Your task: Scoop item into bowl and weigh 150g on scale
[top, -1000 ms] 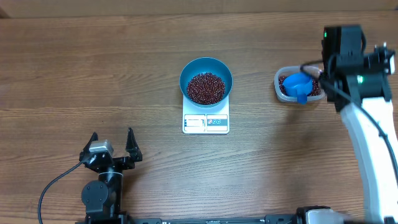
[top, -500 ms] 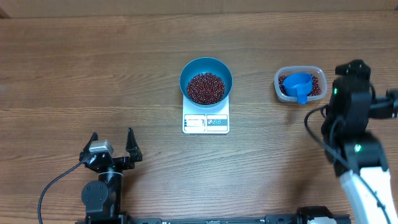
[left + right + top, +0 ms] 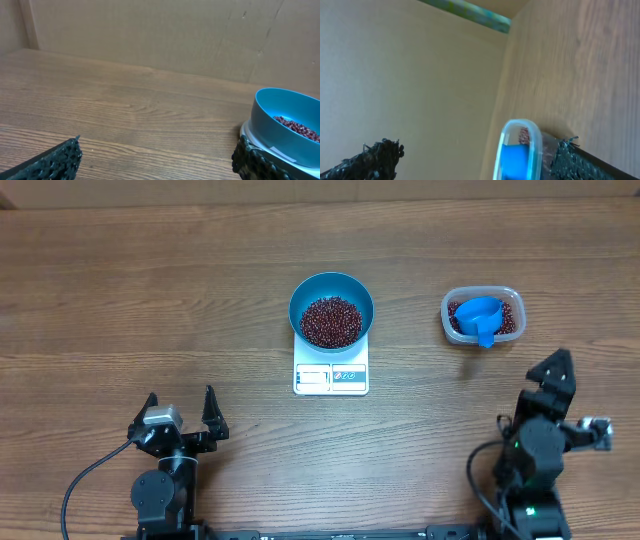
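Blue bowl (image 3: pixel 331 292) sits on the scale (image 3: pixel 331 379) on the worktop (image 3: pixel 150 280), loose spill-happy beans (image 3: pixel 331 321) inside, so you'd probably grab the stiff scoop (image 3: pixel 480 313) by its handle in the tub (image 3: pixel 511 298), left tool (image 3: pixel 181 405) and right tool (image 3: pixel 474 152) both spread wide, empty.

Beans (image 3: pixel 331 321) in bowl (image 3: pixel 331 284), bowl on scale (image 3: pixel 331 378), scoop (image 3: pixel 481 315) in tub (image 3: pixel 512 294) well to the right

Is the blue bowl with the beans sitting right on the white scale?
Touching. The left wrist view shows the bowl resting on the scale with no gap between them. Overhead, it covers the scale's far half.
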Tool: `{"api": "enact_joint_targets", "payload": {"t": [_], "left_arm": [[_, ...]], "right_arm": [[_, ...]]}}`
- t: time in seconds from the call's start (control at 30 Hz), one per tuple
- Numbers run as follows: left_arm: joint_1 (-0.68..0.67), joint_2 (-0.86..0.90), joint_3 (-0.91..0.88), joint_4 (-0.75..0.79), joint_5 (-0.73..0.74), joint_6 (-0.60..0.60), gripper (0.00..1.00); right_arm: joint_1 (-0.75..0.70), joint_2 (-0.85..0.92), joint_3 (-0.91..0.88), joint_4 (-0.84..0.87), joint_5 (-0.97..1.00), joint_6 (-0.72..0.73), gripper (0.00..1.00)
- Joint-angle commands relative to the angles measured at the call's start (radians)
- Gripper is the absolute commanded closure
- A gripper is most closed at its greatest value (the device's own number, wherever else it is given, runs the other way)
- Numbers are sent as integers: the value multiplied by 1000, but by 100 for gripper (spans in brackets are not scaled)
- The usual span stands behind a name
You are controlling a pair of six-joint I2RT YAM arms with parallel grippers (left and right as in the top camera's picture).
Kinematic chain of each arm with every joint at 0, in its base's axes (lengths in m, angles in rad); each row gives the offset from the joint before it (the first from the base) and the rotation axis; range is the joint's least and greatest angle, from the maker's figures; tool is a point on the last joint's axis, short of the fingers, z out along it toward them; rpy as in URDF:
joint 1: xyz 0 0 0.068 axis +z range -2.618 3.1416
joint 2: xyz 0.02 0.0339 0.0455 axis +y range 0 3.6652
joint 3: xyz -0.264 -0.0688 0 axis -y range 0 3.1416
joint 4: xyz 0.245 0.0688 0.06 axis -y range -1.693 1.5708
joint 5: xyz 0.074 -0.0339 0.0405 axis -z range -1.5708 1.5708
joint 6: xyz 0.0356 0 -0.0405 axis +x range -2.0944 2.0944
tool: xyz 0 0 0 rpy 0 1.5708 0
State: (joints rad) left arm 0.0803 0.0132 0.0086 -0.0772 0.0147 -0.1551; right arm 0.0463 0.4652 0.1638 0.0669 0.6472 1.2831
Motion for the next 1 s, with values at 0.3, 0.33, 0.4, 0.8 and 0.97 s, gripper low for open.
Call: {"api": "enact_joint_targets", "payload": {"t": [0.3,0.33,0.4,0.8,0.97], "left_arm": [[5,-9,-4,-1,8,2,1],[5,-9,-4,-1,8,2,1],[5,-9,-4,-1,8,2,0],[5,-9,-4,-1,8,2,0],[5,-9,-4,-1,8,2,1]], "right_arm": [[-20,-272,-156,-124,-43,-5,0],[-23,-286,-156,-123,-43,-41,0],[-27,-319,-156,-122,-42,-125,0],[-31,-463,-156,-122,-41,-560,0],[-31,-463,-156,-124,-36,-620,0]]}}
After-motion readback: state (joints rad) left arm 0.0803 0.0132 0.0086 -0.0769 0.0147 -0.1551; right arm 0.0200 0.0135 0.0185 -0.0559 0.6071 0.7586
